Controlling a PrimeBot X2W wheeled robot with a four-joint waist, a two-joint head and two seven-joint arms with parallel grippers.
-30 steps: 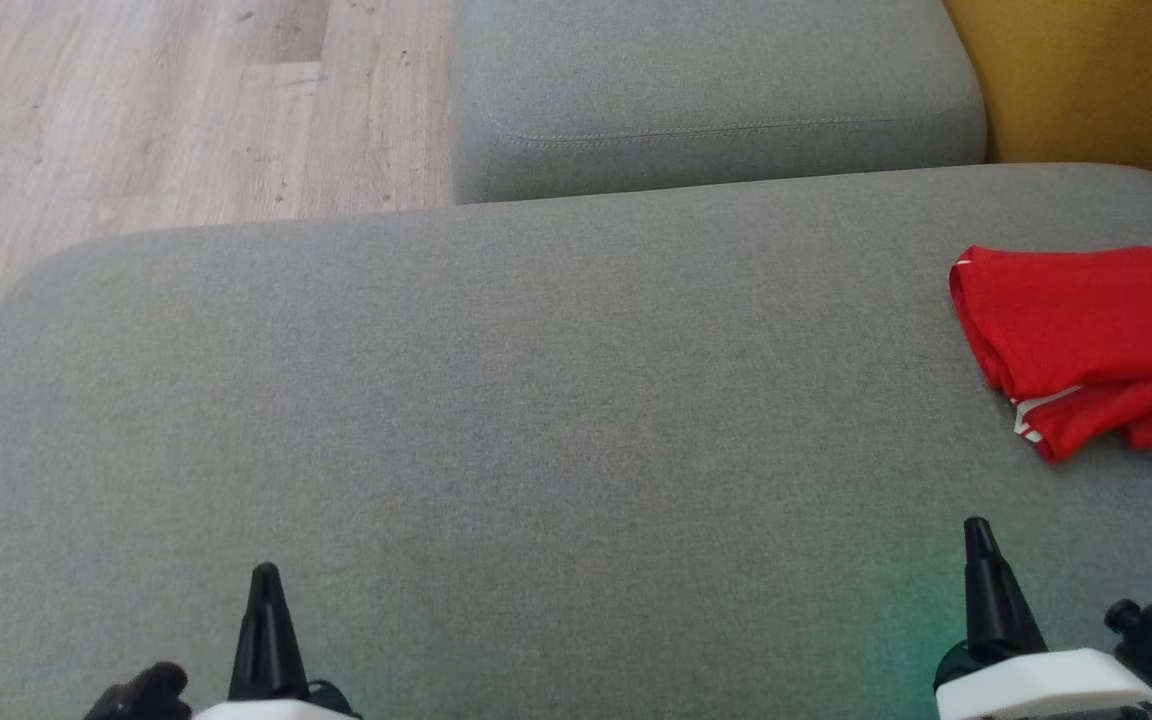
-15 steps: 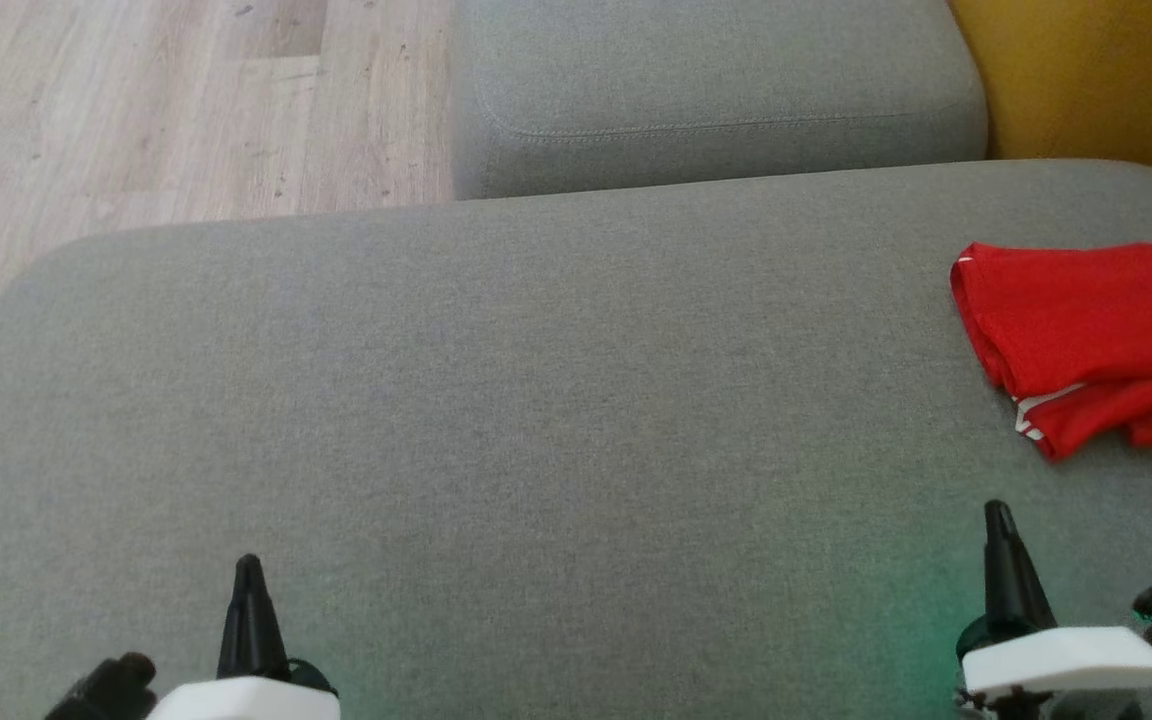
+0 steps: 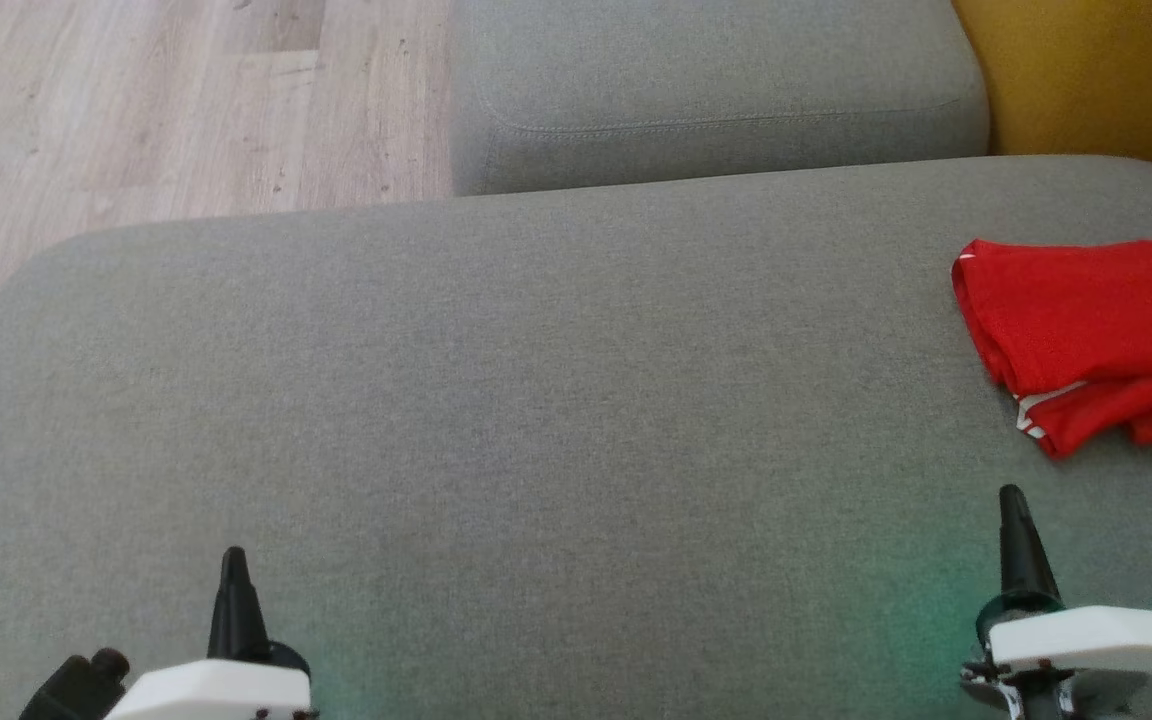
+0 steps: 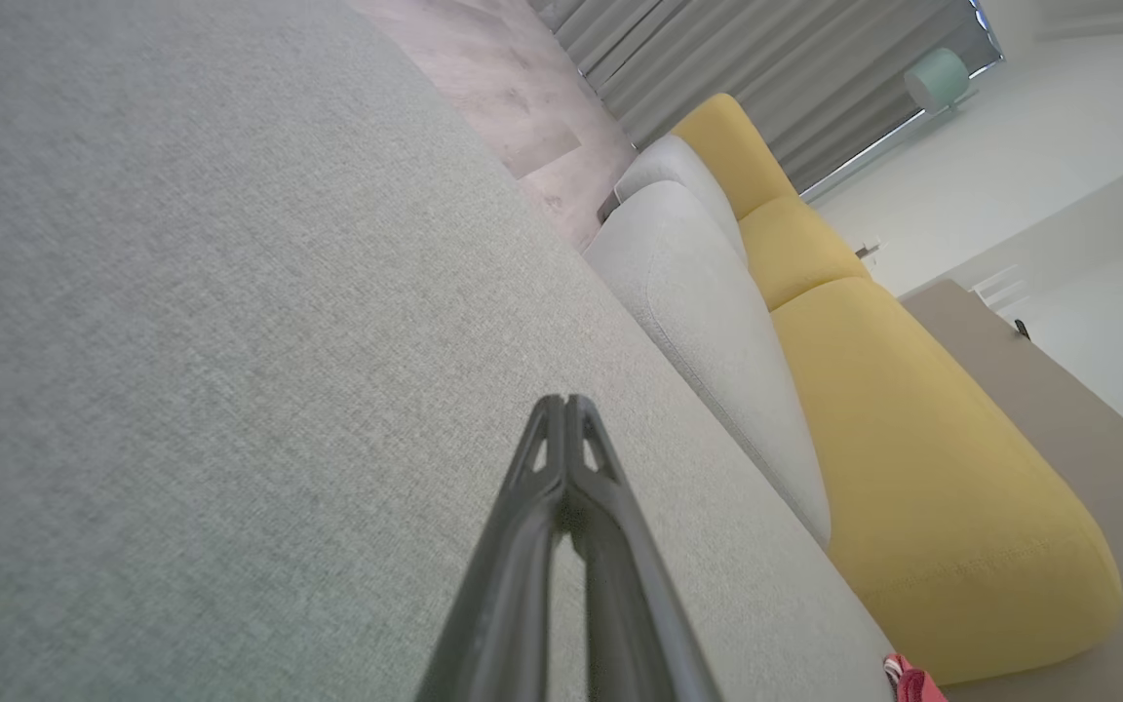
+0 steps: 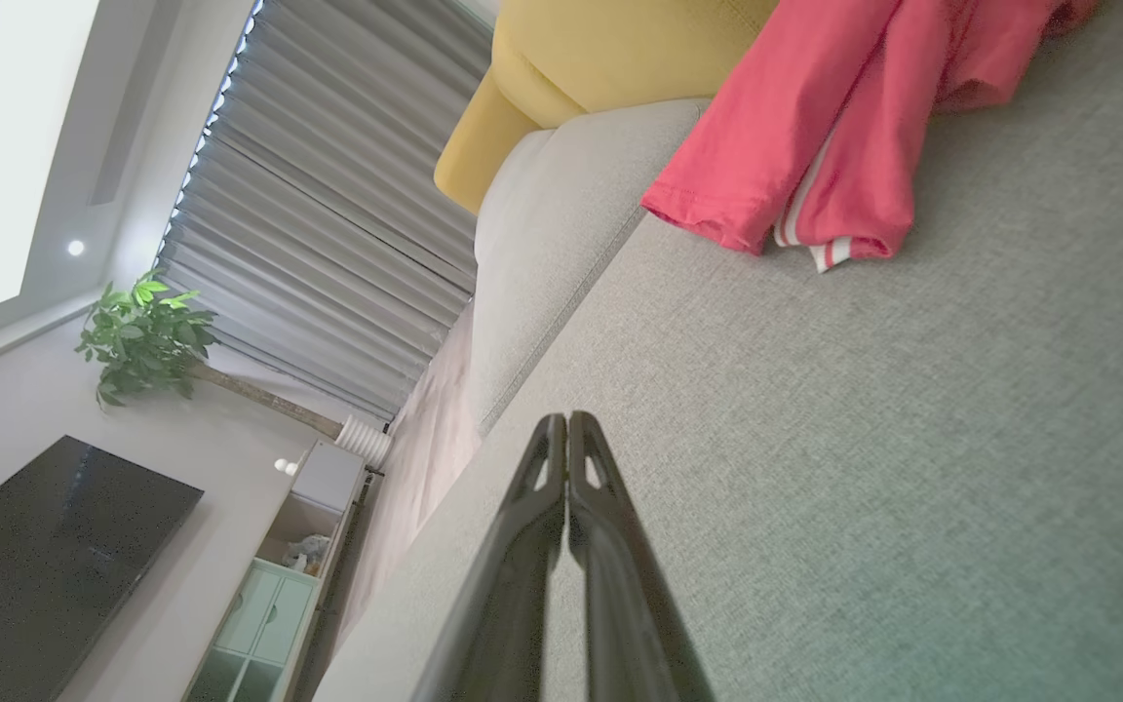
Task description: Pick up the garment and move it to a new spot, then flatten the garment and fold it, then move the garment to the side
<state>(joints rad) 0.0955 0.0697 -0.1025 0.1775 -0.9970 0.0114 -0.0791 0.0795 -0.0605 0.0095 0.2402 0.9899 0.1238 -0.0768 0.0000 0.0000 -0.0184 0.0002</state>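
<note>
Red garment (image 3: 1086,330) is bunched at the right end of the sofa cushion (image 3: 536,400), ahead-right of the right fingers (image 3: 1021,560), far from the left fingers (image 3: 233,610). Both pairs pinched shut, empty. Probably lies crosswise, but it's cropped.

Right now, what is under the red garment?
The red garment lies on the grey seat cushion, near its right end. Its bunched layers cover the fabric beneath, so I cannot tell whether anything is tucked under it.
</note>
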